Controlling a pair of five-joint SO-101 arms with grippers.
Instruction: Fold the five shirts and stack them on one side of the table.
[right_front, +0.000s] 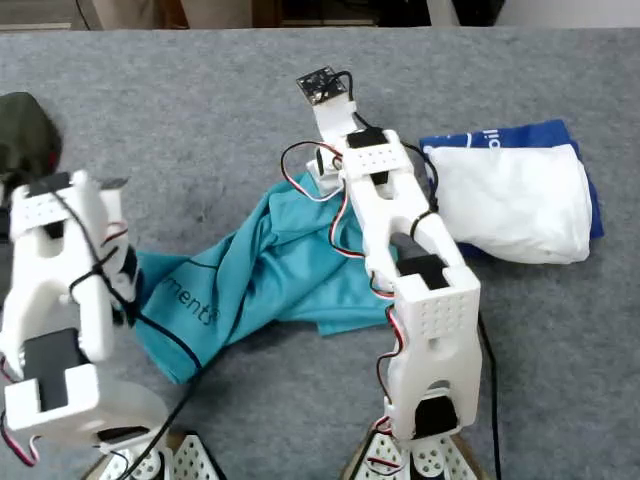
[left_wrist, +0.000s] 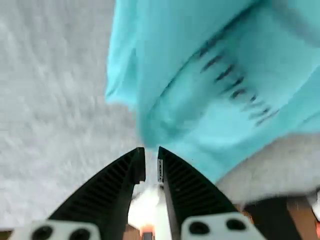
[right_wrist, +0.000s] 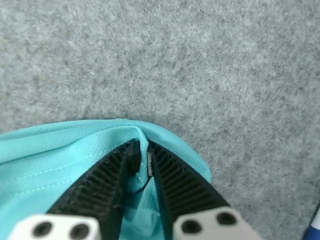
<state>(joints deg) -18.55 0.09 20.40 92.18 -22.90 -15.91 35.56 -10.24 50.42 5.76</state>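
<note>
The teal shirt (right_front: 270, 270) carries dark lettering, partly lost in folds; the blue shirt (right_front: 530, 135) shows white letters, cut off.

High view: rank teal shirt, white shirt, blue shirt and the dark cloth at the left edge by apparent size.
1. teal shirt
2. white shirt
3. blue shirt and dark cloth: visible parts look alike, one covered, one cut off.
</note>
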